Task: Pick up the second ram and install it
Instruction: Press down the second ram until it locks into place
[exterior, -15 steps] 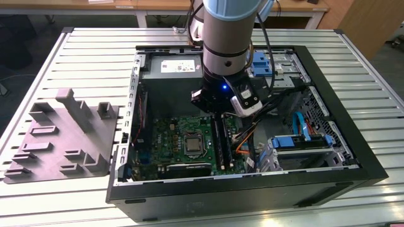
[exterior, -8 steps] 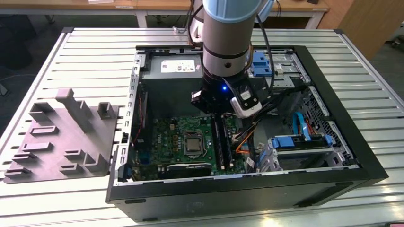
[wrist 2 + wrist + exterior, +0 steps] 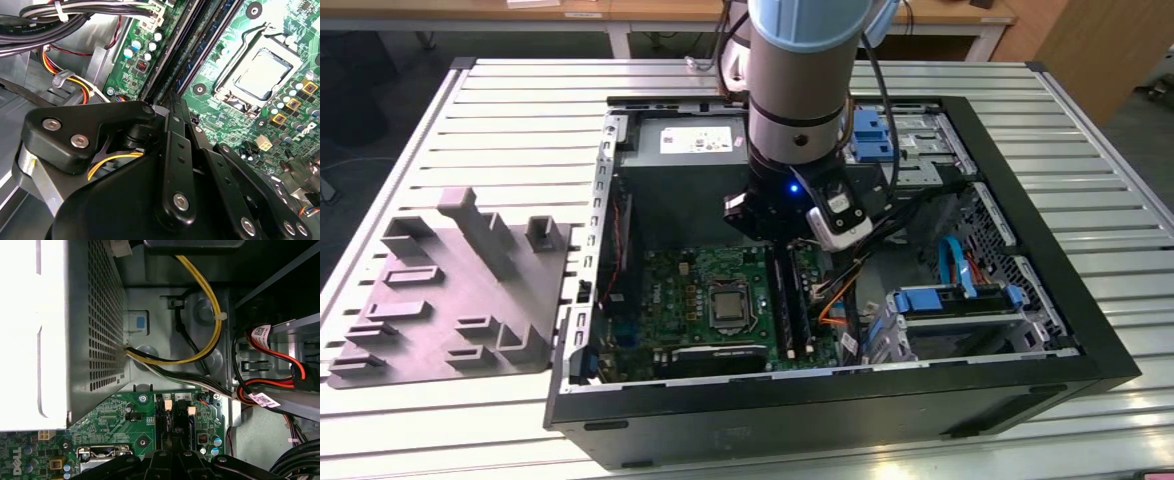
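Black gripper (image 3: 177, 107) linkages loom closest in the second wrist view, fingers drawn together and reaching down at the memory slots (image 3: 200, 45) beside the processor socket (image 3: 260, 75) on the motherboard (image 3: 707, 295). Whether they clamp the second ram (image 3: 176, 100) cannot be told for sure. Judging by the exterior view, the gripper hangs over the slots beside the socket. Seating well likely needs the board parallel to its rail, pressed straight down and evenly.
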You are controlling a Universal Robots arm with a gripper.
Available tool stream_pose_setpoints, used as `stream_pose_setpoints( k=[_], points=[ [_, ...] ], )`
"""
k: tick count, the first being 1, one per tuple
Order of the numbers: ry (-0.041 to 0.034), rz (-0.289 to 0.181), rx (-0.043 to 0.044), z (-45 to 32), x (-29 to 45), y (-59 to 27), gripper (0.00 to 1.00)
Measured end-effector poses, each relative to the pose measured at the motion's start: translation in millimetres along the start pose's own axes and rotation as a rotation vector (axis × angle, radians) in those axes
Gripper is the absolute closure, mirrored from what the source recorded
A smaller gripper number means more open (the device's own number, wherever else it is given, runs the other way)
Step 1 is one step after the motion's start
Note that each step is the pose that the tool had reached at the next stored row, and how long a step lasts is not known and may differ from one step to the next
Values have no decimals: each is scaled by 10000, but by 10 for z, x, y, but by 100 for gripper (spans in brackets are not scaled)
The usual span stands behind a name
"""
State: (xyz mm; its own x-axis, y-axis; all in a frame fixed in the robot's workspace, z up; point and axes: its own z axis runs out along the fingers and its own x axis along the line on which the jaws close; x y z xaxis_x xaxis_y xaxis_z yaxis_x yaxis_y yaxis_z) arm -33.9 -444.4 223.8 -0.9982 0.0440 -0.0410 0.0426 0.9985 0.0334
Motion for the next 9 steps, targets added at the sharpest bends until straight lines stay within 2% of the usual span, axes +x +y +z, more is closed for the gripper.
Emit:
stream_pose_setpoints(
  k=[9],
  points=[
    [0,0,-1,34,2,-2,90]
  ],
)
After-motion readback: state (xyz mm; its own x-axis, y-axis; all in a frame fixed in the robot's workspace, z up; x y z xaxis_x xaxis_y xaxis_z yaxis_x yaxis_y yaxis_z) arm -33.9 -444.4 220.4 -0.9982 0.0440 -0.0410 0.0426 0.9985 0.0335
